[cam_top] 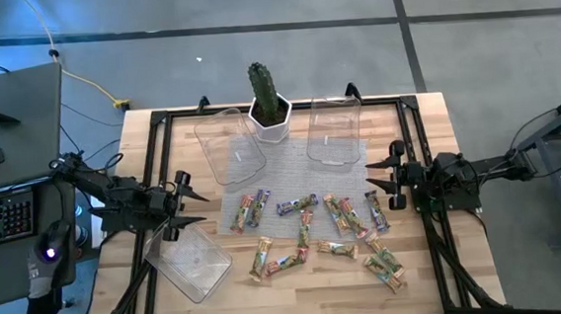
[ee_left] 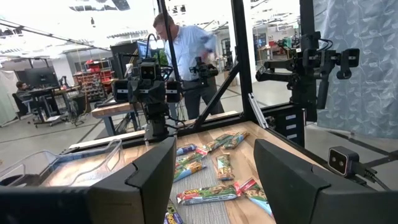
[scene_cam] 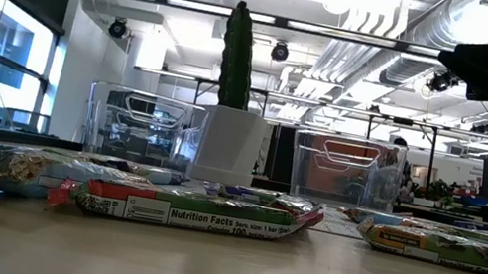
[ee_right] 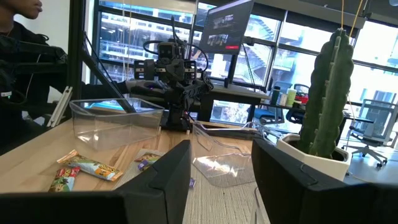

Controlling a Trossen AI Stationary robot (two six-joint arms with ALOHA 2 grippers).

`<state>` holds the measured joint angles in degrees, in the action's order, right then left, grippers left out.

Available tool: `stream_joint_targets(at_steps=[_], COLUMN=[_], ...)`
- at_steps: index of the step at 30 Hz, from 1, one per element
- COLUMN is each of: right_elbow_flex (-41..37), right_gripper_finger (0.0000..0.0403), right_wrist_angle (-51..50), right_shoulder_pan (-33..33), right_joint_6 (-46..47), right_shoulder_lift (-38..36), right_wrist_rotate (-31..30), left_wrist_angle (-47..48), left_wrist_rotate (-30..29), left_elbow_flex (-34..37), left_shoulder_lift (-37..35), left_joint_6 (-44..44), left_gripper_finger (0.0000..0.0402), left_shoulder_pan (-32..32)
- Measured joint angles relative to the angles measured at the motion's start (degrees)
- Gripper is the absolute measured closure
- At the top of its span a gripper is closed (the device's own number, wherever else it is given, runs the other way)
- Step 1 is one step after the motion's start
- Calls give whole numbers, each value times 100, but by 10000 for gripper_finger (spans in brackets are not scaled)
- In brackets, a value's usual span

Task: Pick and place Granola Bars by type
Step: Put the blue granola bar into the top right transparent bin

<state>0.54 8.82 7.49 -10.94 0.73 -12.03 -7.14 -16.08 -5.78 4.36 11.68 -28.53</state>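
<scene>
Wooden tabletop carries the Granola Bars (cam_top: 311,232) scattered between both arms (long axes every which way). The right gripper (cam_top: 393,174), fingers spread, sits nearer the cluster than the left gripper (cam_top: 190,196), spread too.

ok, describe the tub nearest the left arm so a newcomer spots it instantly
Start at the potted cactus on the table's far edge, flanked by two clear tubs. The third clear tub lies alone at the near left corner, beneath the left gripper, skewed diagonally and off the grey mat.

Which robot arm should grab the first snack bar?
Probably the right gripper: open, it hovers beside the shiny wrapped granola bars. The open left gripper sits farther off, above the clear plastic tub.
</scene>
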Motion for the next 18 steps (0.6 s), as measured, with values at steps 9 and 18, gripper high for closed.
stream_joint_targets(at_steps=[9, 18], right_elbow_flex=[1, 0], right_gripper_finger=[249, 249], right_wrist_angle=[0, -2], right_shoulder_pan=[0, 0], right_joint_6=[-2, 0], right_shoulder_lift=[0, 0], right_wrist_rotate=[0, 0], left_wrist_angle=[0, -358], left_wrist_rotate=[0, 0], left_elbow_flex=[-1, -7], left_shoulder_lift=[0, 0], left_joint_6=[0, -3], left_gripper_finger=[191, 191], left_shoulder_pan=[0, 1])
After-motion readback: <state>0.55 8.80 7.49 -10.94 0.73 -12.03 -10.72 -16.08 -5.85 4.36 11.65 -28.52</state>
